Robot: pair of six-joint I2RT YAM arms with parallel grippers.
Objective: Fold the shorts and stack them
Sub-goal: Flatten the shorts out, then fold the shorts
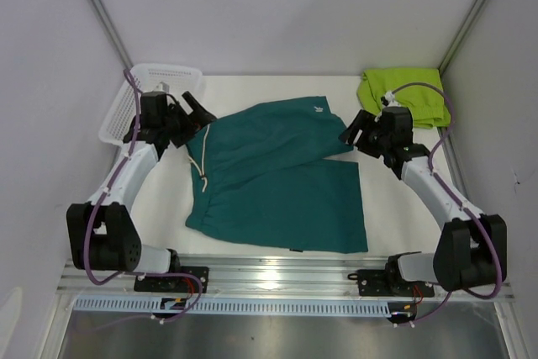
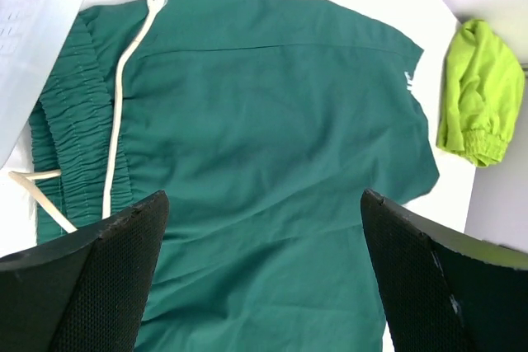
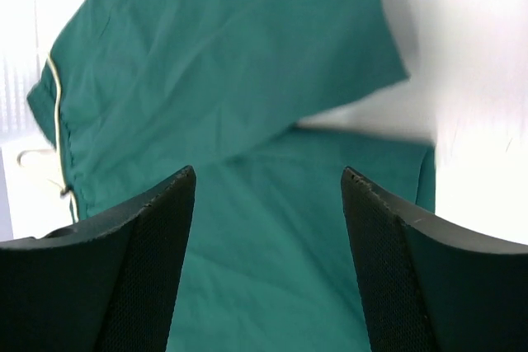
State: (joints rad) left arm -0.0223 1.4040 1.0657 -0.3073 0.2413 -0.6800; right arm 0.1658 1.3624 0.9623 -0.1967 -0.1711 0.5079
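Two pairs of jaws released, dark teal shorts spread between them
The left gripper (image 1: 198, 112) and right gripper (image 1: 353, 130) both hover with jaws apart and nothing between them, one at each side of the dark teal shorts (image 1: 277, 174). The shorts lie on the table (image 1: 168, 199) below the jaws, the two legs spread side by side. The white drawstring (image 2: 124, 105) trails at the left jaws' side. The lime green shorts (image 1: 403, 94) lie folded just behind the right jaws, probably kept apart to leave folding room. A white mesh basket (image 1: 113, 124) stands behind the left jaws
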